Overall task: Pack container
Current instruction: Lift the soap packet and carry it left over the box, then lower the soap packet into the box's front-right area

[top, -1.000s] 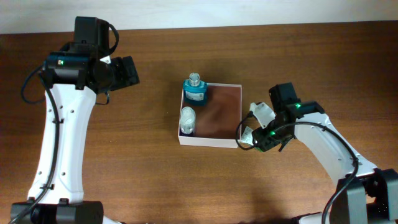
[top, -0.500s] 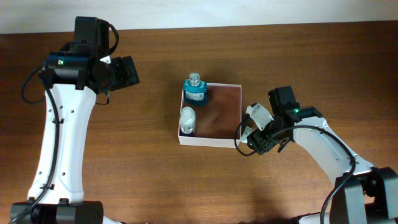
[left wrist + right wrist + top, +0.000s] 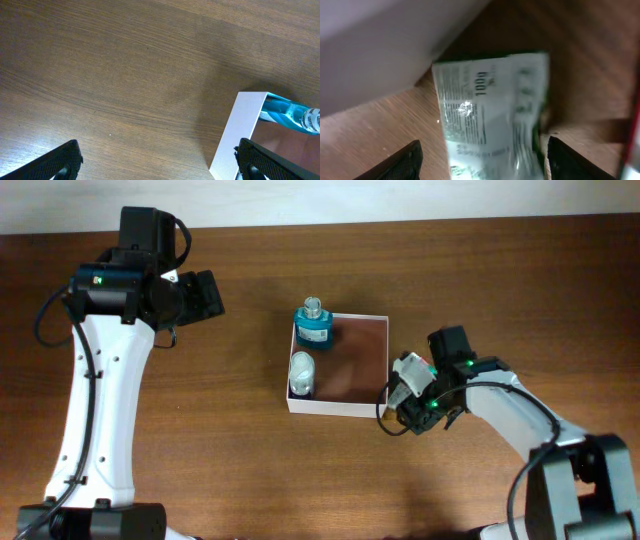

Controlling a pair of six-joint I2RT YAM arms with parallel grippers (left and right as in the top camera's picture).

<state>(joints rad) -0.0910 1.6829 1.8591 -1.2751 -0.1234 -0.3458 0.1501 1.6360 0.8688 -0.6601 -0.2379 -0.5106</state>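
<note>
A brown wooden table (image 3: pixel 220 440) carried everything. The white left arm (image 3: pixel 100 380) reached up well away from the container, on the side opposite the white right arm (image 3: pixel 520 405). The container, a shallow square cardboard box (image 3: pixel 355 360) with white walls and a reddish-brown floor, sat open near the table's middle.

In the container's corner nearest the left arm lay a teal plastic bottle (image 3: pixel 315 325), its pale cap showing past the wall. A small whitish bottle (image 3: pixel 301 373) rested just beside it along the same wall.

The left gripper (image 3: pixel 200 295) hung well apart from the container, its black fingers (image 3: pixel 60 162) spread wide with only bare wood between them.

The right gripper (image 3: pixel 400 395) sat just outside the container's opposite wall, at the corner. Between its black fingers (image 3: pixel 405 162) lay a white-and-green foil sachet (image 3: pixel 490 115) printed "100g", close to the white wall. The fingers stood on either side of it, but they did not yet pinch it.
</note>
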